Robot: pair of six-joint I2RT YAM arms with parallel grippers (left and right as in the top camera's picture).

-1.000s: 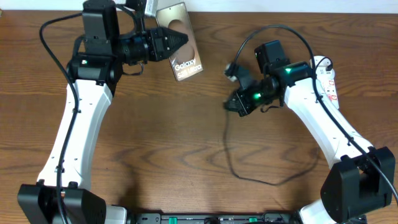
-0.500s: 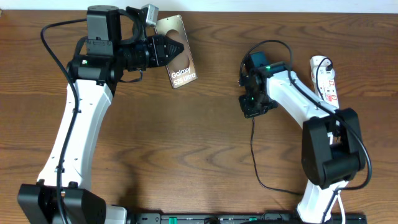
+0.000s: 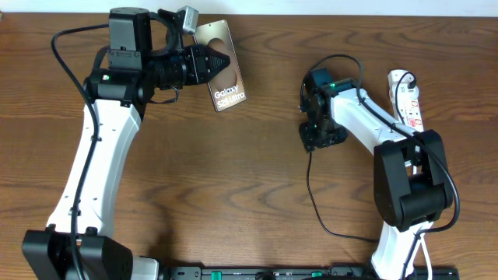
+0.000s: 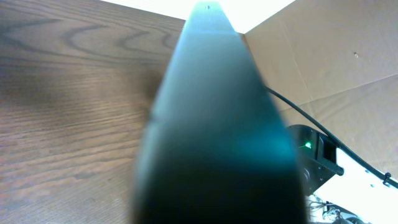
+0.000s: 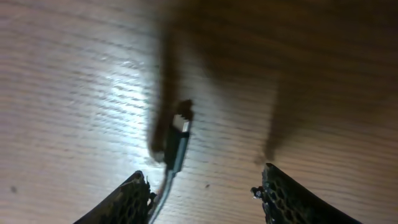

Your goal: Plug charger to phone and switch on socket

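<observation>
Left end effector [image 3: 220, 61] is closed on the phone [image 3: 228, 87], gripping it by its long left edge and holding it above the far left part of the worktop [image 3: 233, 179]. The phone's bronze-brown face is turned up to the overhead camera and tilted, with its top corner toward the far edge. White lettering on the lower part of the face reads "Galaxy". A smaller line beneath it reads "S25 Ultra". An oval darker brown mark sits on the face beside the fingertips. From the left wrist, a dark blurred slab, probably the phone [image 4: 211, 124] edge-on, fills the middle of the view.

Right end effector [image 3: 319, 138] points down at the worktop on the right half, with its jaws standing apart and nothing held. In the right wrist view the charger [image 5: 177, 140] lies on the wood with its small black plug tip ahead of the two mesh-patterned fingers [image 5: 137, 199]. Its cable runs back close by the left one, though contact cannot be told. From overhead, the charger [image 3: 310, 190] curves away from the end effector toward the near edge.

The socket [image 3: 410, 97], a white strip with red marks, lies at the far right beside the right arm. Any print on it is too small to read.
</observation>
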